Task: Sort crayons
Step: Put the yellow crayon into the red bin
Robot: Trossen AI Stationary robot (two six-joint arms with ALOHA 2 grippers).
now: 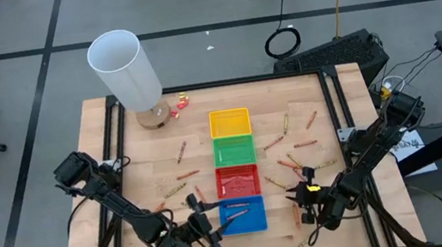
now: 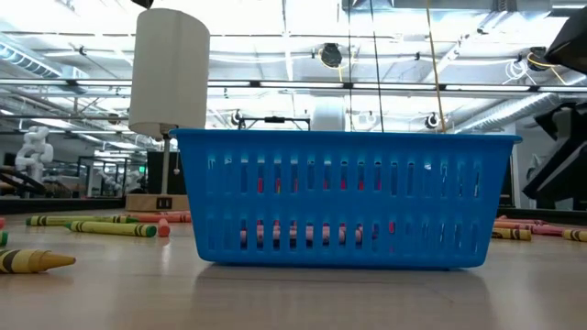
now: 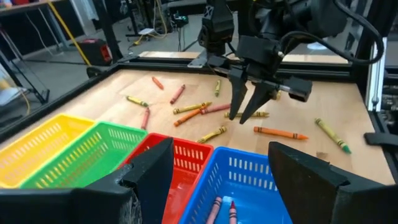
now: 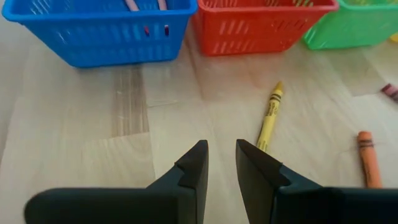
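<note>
Four trays stand in a row on the wooden table: yellow (image 1: 229, 122), green (image 1: 233, 150), red (image 1: 237, 180) and blue (image 1: 242, 214). The blue tray holds two crayons (image 3: 224, 208). Other crayons lie scattered on the table to the left (image 1: 180, 153) and right (image 1: 303, 143) of the trays. My left gripper (image 1: 206, 226) is wide open and empty at the blue tray's left side (image 3: 217, 180). My right gripper (image 1: 305, 200) hangs to the right of the blue tray, fingers pointing down, narrowly open and empty (image 4: 221, 158). A yellow crayon (image 4: 270, 118) lies just beyond its fingertips.
A tall white cylinder (image 1: 128, 67) on a wooden base stands at the far left, with small red and yellow bits (image 1: 181, 100) beside it. An orange crayon (image 4: 368, 158) lies near my right gripper. In the low view the blue tray (image 2: 344, 197) fills the middle, with crayons (image 2: 110, 226) beside it.
</note>
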